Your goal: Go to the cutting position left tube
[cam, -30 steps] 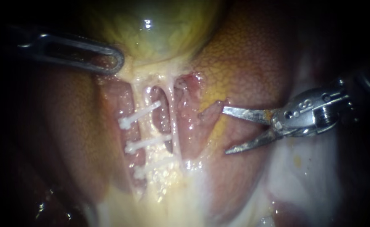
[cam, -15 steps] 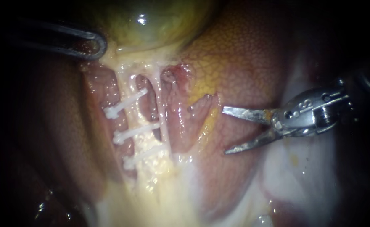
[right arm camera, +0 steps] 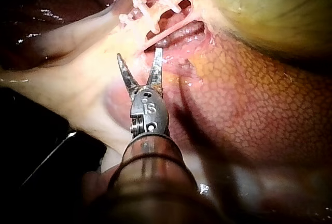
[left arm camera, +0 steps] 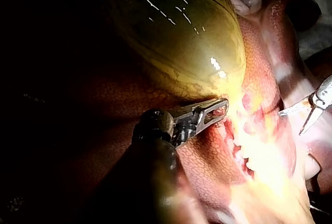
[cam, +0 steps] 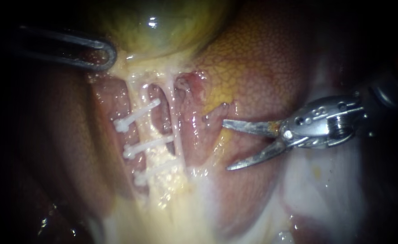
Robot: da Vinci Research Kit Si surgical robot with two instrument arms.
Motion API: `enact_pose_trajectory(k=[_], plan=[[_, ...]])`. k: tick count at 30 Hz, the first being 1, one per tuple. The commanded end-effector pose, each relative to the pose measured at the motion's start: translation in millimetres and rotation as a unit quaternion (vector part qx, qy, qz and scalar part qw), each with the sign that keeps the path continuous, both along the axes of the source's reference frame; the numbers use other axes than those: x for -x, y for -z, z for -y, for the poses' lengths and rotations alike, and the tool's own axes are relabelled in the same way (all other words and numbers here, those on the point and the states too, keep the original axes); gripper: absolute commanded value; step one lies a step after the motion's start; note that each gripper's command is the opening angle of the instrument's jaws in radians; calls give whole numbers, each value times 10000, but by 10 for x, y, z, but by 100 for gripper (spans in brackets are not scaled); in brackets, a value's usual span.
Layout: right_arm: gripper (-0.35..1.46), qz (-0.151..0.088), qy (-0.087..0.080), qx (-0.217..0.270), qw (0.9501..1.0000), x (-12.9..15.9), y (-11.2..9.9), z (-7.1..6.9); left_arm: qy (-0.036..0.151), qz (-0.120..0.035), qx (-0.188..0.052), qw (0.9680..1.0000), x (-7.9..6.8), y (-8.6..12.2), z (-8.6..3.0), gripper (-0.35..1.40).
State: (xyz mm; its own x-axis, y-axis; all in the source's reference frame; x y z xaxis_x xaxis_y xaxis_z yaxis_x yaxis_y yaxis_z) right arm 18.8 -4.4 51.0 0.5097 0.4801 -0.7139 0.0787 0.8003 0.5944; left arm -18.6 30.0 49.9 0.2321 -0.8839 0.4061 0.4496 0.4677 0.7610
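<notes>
My right instrument (cam: pixel 226 145) has its two thin blades spread wide with nothing between them; they lie over pink tissue well to the side of the left tube (cam: pixel 138 106), away from my left instrument, and touch neither tube. Its upper blade tip sits just beside a small flap of tissue; its shaft is lost in the dark behind the metal wrist. In the right wrist view the same open blades (right arm camera: pixel 139 58) point at the left tube, which lies ahead of them and apart. My left instrument (cam: pixel 106 53) is above the left tube's upper end, jaws clamped on the pale foot of the gallbladder (cam: pixel 163 27); the endoscope shows only one looped jaw, the other being hidden beneath it, and the shaft fades into shadow; the left wrist view (left arm camera: pixel 220 111) shows the jaws closed on that tissue. The left tube runs down from the gallbladder as a pale band crossed by three white clips (cam: pixel 147 145); a thinner right tube (cam: pixel 175 126) runs just beside it, on the side towards the blades. The liver (cam: pixel 262 72) lies beyond that; in the left wrist view glare washes out both tubes and the clips.
</notes>
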Motion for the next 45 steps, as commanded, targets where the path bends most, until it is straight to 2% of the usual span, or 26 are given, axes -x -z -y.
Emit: enact_pose_trajectory(k=[1,6,13,23,32,37,45], plan=[[136,-42,-3,-66,10000,-2,0,0,-6,4,-1,10000,0,1,0,-35],[136,-237,-19,-314,9992,-15,-1,-1,-3,2,-2,10000,1,2,1,-35],[132,-389,45,-520,9979,-28,-4,-5,-9,8,-8,10000,2,3,2,-35],[131,-421,129,-634,9970,-47,-21,-4,-7,7,-8,10000,2,4,3,-35],[131,-392,145,-713,9966,-61,-50,0,-28,12,11,10000,4,7,4,-35],[131,-371,134,-733,9965,-66,-65,-1,-26,11,10,10000,5,7,5,-35],[129,-408,218,-762,9960,-76,-79,-6,-27,12,10,10000,5,7,4,-35]])
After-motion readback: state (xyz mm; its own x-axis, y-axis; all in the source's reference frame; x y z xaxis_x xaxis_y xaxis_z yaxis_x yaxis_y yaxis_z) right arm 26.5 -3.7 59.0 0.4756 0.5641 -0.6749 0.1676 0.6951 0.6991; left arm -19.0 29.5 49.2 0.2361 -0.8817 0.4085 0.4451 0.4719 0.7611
